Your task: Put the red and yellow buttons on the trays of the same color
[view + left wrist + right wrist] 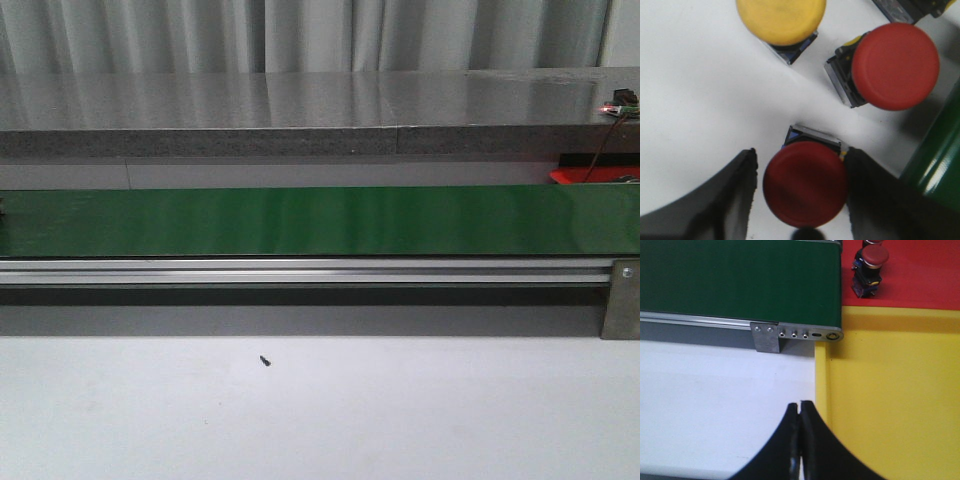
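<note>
The left gripper (802,195) stands open over the white counter (695,105), its two dark fingers (730,200) set on either side of a red button (805,182). The button sits between the fingers with a sliver of counter showing on one side; whether the other finger touches its cap I cannot tell. Its dark base (812,136) pokes out on the far side of the cap. Beyond the gripper, a second red button (895,65) lies tilted on its side, and a yellow button (781,17) sits next to it, the two apart from each other and from the one between the fingers. A green conveyor belt (935,155) runs just beside one finger.

The right gripper (800,440) is fully closed, its fingers pressed together with nothing between them. It hangs over the counter's edge where the white surface meets the rim of the yellow tray (890,400). Past the gripper, the belt's end with its metal rail (790,332) borders the yellow tray. Farther still lies the red tray (920,270), holding a red-capped button (871,267) near the belt's end.

In the front view, the belt (300,220) spans the counter with no button on it.
</note>
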`<state>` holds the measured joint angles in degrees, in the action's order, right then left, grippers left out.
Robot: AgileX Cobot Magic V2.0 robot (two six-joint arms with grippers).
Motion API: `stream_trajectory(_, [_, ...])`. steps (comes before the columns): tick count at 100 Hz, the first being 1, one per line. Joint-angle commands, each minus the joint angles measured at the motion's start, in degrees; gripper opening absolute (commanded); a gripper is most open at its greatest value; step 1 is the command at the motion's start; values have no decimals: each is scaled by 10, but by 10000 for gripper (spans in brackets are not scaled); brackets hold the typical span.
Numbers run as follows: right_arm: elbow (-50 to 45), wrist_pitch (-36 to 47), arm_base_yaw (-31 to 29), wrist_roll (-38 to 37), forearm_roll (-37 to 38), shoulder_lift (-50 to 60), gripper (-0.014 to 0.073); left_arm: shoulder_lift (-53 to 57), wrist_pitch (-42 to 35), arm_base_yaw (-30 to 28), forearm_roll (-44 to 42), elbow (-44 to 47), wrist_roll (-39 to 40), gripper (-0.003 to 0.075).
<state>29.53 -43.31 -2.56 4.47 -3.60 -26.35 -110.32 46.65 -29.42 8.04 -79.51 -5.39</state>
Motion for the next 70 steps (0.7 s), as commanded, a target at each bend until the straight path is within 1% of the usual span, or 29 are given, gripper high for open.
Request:
stream_trajectory(1, [12, 35, 0, -1, -2, -2, -69, 30, -22, -2, 6, -13, 5, 239])
stream_trajectory(8, [12, 35, 0, -1, -2, -2, -69, 30, -24, -2, 6, -13, 5, 194])
stream_trajectory(15, [12, 35, 0, -1, -2, -2, -69, 31, -24, -2, 6, -13, 5, 177])
stream_trajectory(30, [12, 35, 0, -1, -2, -2, -69, 51, -11, -2, 7, -14, 5, 178])
stream_trajectory(48, [12, 35, 0, -1, -2, -2, -69, 122, -7, 2, 13, -14, 5, 179])
stream_trajectory(59, [12, 35, 0, -1, -2, -2, -69, 150, 2, 20, 13, -14, 2, 179])
stream_trajectory(70, [12, 35, 0, -1, -2, -2, -69, 156, 5, 45, 9, -14, 0, 179])
